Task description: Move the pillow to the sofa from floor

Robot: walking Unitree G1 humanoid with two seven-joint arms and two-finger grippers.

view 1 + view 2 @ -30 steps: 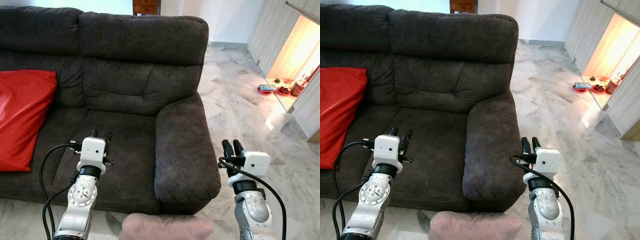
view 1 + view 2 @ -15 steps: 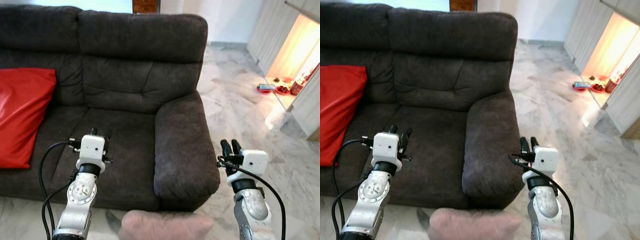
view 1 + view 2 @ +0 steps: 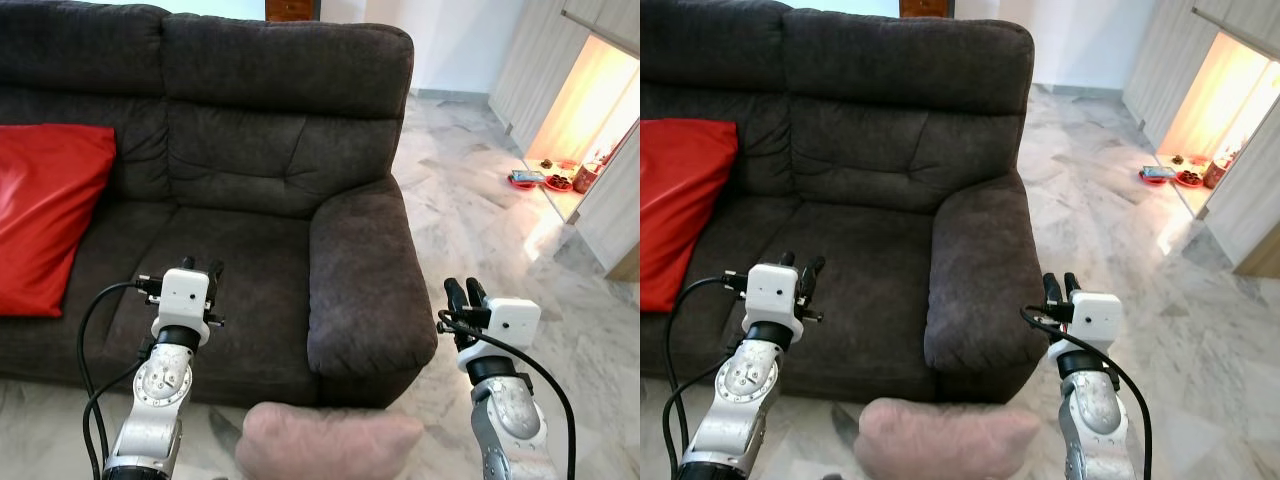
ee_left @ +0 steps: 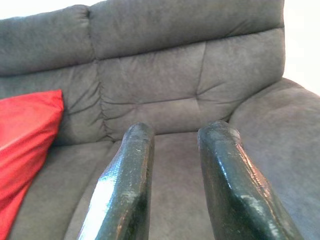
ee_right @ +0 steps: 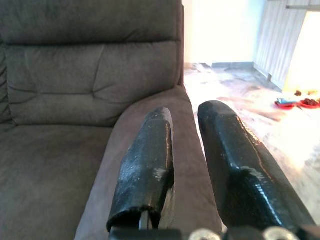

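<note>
The pillow [image 3: 330, 447], a pale pink cushion, lies on the marble floor [image 3: 470, 215] just in front of the sofa [image 3: 250, 200], below the front edge of the seat and near the armrest [image 3: 365, 280]. It is not yet touched.

The left gripper [image 3: 200, 268] is raised over the front edge of the seat cushion; in the left wrist view its fingers [image 4: 125, 190] stand slightly parted with nothing between them. The right gripper [image 3: 463, 293] is raised beside the outer face of the armrest, over the floor; its fingers [image 5: 150, 165] likewise show a narrow gap and hold nothing.

A red cushion [image 3: 45, 230] occupies the far left end of the sofa seat, against the backrest. The seat section nearest the armrest is bare.

Assessment: the step in hand is the approach to the pillow. Both grippers are above and beyond it. Recommended: bend down, bring both arms back and low, open the fingers wider, and take the pillow at its two ends. A soft cushion is likely to sag if pinched at one edge alone.
</note>
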